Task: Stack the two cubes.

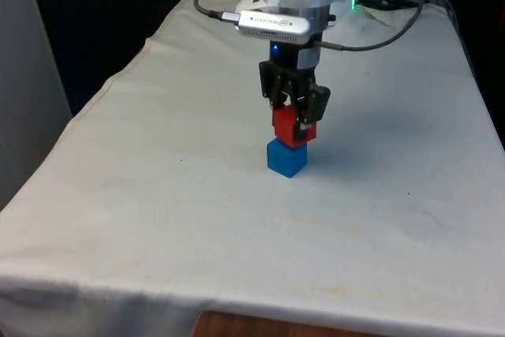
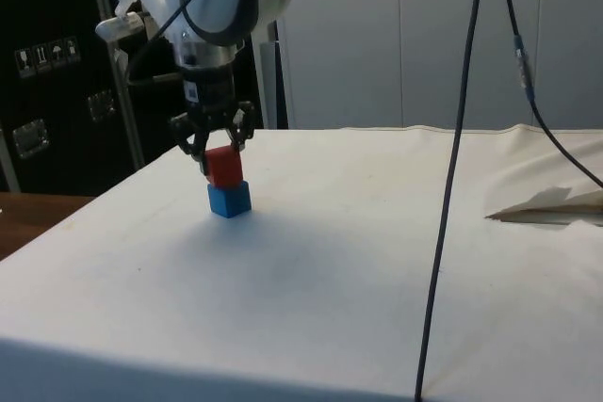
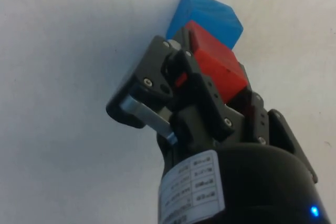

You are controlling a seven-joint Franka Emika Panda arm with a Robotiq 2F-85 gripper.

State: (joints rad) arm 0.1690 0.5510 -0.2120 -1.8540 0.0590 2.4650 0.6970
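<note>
So the gripper [image 1: 293,120] has its two black fingers pinched onto the red cube [image 1: 289,127], holding it right on top of the blue cube [image 1: 286,158]. Both are plain little solid-colour blocks, and the red one sits a bit twisted relative to the blue. In the side view the red cube [image 2: 224,166] looks to be touching the blue cube [image 2: 229,201]. The stack's about mid-table on the white cloth [image 1: 197,219].

Arm reaches down, claw [image 1: 293,120] clamped shut.
</note>
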